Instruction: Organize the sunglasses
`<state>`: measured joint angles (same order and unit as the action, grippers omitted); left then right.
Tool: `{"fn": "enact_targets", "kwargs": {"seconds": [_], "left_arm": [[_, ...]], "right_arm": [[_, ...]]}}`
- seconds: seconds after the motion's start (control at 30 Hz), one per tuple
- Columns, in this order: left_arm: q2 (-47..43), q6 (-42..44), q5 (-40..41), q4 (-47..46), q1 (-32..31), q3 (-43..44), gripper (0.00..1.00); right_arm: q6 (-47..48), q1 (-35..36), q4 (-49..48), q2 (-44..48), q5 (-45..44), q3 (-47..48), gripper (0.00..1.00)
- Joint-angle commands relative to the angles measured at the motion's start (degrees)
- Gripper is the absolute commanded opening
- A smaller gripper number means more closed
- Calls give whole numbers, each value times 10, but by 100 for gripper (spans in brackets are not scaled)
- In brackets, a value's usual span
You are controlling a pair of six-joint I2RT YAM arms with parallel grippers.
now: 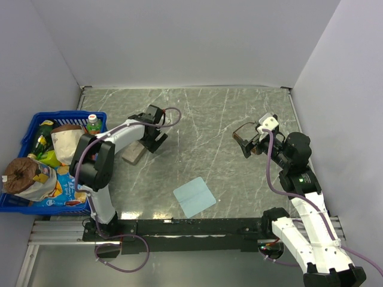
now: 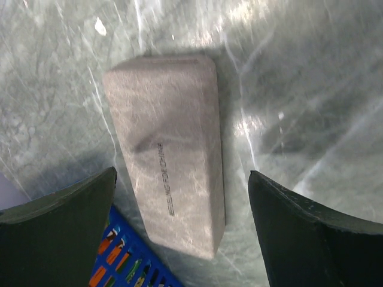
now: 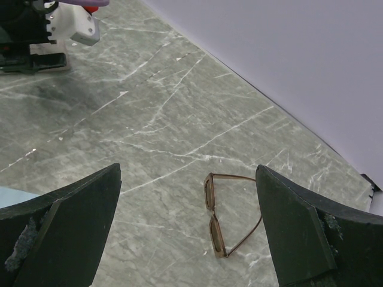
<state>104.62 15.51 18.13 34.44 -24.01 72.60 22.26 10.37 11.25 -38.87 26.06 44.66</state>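
Table [image 2: 299, 78]: grey-green marble-look top, smooth, glossy, strong glare patches. Case [image 2: 167, 161]: grey-brown, matt, fine fibrous grain, dark printed lettering. Sunglasses [image 3: 216, 233]: thin brown frame, slight sheen; lenses dark, smooth. Cloth [image 1: 194, 197]: light blue, matt. Basket [image 1: 60, 115]: blue plastic lattice.

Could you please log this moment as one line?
left gripper: jaws open, over closed case | right gripper: jaws open, over sunglasses on table | nothing grasped

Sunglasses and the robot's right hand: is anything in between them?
Nothing. In the right wrist view, only bare marble table shows between the open right gripper and the sunglasses.
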Motion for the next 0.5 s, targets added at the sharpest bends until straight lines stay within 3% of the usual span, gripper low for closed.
{"fn": "enact_targets", "kwargs": {"seconds": [0.0, 0.47], "left_arm": [[22, -18, -3, -13, 16, 40, 96], [63, -10, -66, 8, 43, 62, 99]], "right_arm": [[9, 3, -10, 1, 11, -2, 100], [11, 2, -8, -1, 16, -1, 100]]}}
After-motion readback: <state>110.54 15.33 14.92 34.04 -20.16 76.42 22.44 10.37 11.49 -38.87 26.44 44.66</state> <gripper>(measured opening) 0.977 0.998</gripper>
